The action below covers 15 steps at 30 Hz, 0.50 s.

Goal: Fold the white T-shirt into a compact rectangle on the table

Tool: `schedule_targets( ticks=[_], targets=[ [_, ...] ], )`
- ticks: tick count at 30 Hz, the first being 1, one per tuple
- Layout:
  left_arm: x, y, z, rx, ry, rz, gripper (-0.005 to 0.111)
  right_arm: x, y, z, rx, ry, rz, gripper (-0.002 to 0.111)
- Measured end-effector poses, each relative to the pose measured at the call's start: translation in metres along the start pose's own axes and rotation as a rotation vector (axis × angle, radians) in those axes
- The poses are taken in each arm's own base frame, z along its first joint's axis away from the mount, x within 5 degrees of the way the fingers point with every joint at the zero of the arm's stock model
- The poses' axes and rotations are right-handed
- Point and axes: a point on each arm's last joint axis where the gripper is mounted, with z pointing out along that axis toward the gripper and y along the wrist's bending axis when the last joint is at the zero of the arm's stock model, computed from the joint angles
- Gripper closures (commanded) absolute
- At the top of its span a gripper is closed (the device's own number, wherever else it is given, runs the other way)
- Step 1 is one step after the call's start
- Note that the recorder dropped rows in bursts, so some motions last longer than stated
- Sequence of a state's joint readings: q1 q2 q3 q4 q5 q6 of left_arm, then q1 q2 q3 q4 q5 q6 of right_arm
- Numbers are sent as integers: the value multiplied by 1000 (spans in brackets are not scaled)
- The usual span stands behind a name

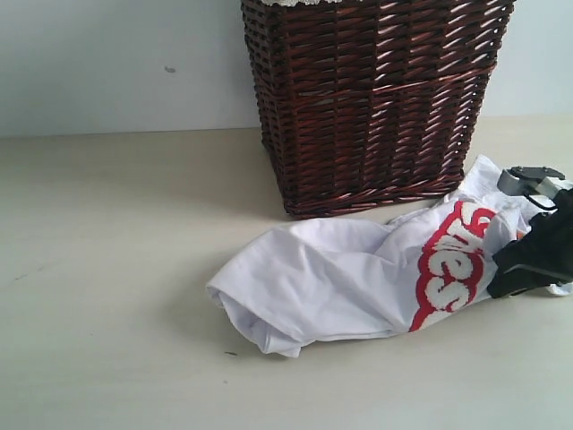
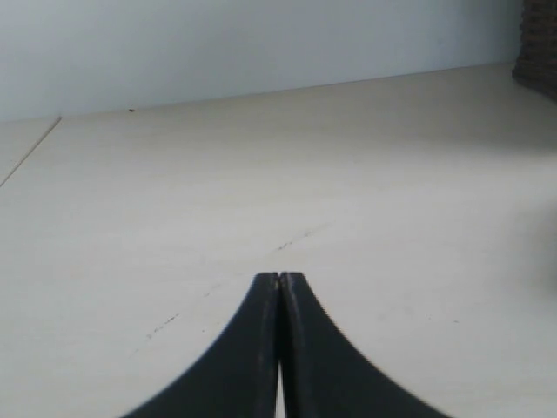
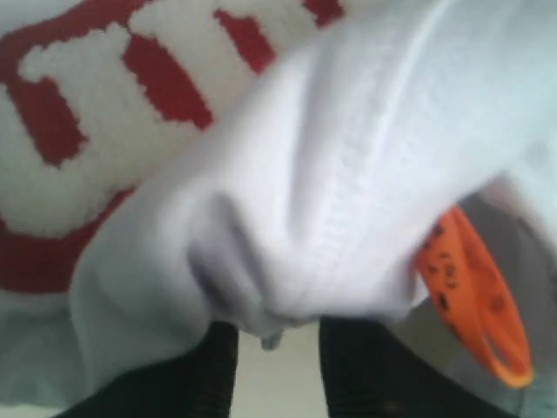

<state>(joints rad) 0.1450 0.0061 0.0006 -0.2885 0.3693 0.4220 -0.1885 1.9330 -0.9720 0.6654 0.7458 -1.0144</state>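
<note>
Exterior view: white T-shirt crumpled on table, outside wicker basket.

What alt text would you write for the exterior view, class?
A crumpled white T-shirt with red lettering lies on a pale table before a dark wicker basket. The right gripper is at its right end.

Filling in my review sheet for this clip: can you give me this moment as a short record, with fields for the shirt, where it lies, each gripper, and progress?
shirt: white T-shirt, crumpled in a heap, red-outlined lettering facing up
location: on the table, in front of the wicker basket
left gripper: shut, empty, over bare table
right gripper: at a bunched fold beside the orange neck tag; unclear whether it grips yet
progress: no fold made
</note>
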Motion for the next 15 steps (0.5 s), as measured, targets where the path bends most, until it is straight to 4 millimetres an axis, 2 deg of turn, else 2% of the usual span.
schedule_targets(
  ticks=[3,11,15],
  targets=[
    [0,0,0,0,0,0,107,-1,0,0,-5,-16,17,108],
    [0,0,0,0,0,0,107,-1,4,-3,-27,-12,14,108],
    [0,0,0,0,0,0,107,-2,16,-19,-73,-14,-12,108]
  ],
)
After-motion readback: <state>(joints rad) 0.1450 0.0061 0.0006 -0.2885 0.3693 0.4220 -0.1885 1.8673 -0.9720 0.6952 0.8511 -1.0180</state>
